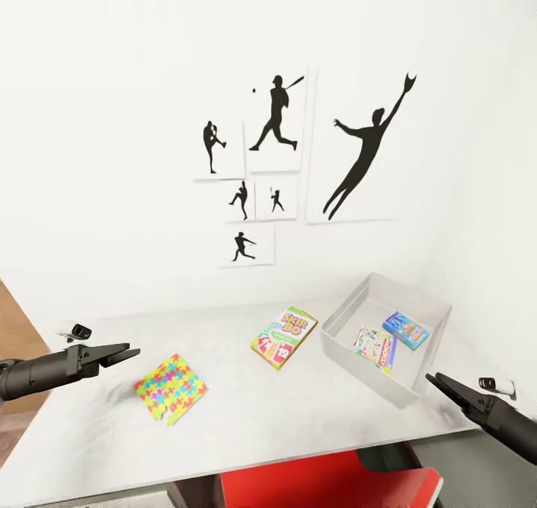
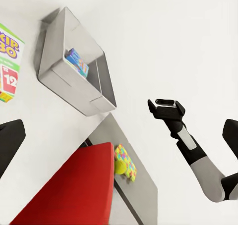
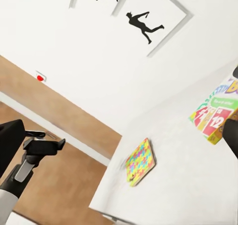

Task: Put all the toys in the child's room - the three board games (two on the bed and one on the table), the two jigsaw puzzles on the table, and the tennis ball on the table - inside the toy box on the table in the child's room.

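Note:
On the white table a multicoloured jigsaw puzzle lies at the near left, and the Skip-Bo board game lies in the middle. The grey toy box stands at the right and holds a white and red board game and a light blue one. My left gripper hovers open just left of the puzzle. My right gripper is open near the toy box's front corner. In the left wrist view a second puzzle and the tennis ball lie on a lower grey surface past the table's edge.
A red chair is tucked under the table's near edge. White walls close the table in at the back and right, with black baseball silhouettes on the back wall. Wooden floor shows to the left.

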Controlling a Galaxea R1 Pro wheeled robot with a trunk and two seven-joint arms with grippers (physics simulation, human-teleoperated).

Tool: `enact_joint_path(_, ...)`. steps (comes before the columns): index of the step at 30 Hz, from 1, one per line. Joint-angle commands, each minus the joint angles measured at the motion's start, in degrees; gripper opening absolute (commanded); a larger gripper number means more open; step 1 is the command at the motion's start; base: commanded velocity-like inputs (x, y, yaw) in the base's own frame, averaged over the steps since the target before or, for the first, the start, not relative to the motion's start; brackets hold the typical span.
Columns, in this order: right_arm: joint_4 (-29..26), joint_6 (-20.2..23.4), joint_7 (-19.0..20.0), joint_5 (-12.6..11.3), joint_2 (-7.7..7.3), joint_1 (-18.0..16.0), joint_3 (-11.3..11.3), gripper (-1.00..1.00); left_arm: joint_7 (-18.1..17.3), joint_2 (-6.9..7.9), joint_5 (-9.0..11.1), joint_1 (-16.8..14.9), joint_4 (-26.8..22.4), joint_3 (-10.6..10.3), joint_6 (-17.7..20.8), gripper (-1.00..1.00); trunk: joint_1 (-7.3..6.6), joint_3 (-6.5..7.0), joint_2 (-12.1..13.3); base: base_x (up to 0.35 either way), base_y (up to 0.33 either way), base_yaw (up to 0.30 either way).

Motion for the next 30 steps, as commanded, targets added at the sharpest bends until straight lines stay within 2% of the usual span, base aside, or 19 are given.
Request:
enact_joint_path(1,0.01,0.38,0.03,-0.23,-0.01,-0.05,0.0,1.0,-0.23,0.02,-0.05,-0.04,-0.01,-0.01,0.61,1.0,0.03,-0.04,-0.13,-0.073,0.027,0.0)
enact_joint_path(14,0.04,0.36,-0.11,-0.26,-0.01,-0.05,0.07,1.0,-0.23,0.02,-0.05,-0.04,-0.01,-0.01,0.61,1.0,0.03,0.26,-0.13,-0.017,0.006,-0.017)
enact_joint_path(21,0.04,0.37,-0.14,-0.28,-0.01,-0.05,0.08,1.0,-0.23,0.06,-0.05,-0.04,-0.01,-0.01,0.61,1.0,0.03,0.28,-0.13,-0.03,0.017,-0.2)
enact_joint_path(30,0.04,0.37,-0.15,-0.28,-0.01,-0.05,0.09,1.0,-0.23,0.08,-0.05,-0.04,-0.01,-0.01,0.61,1.0,0.03,0.28,-0.13,-0.147,0.116,-0.266)
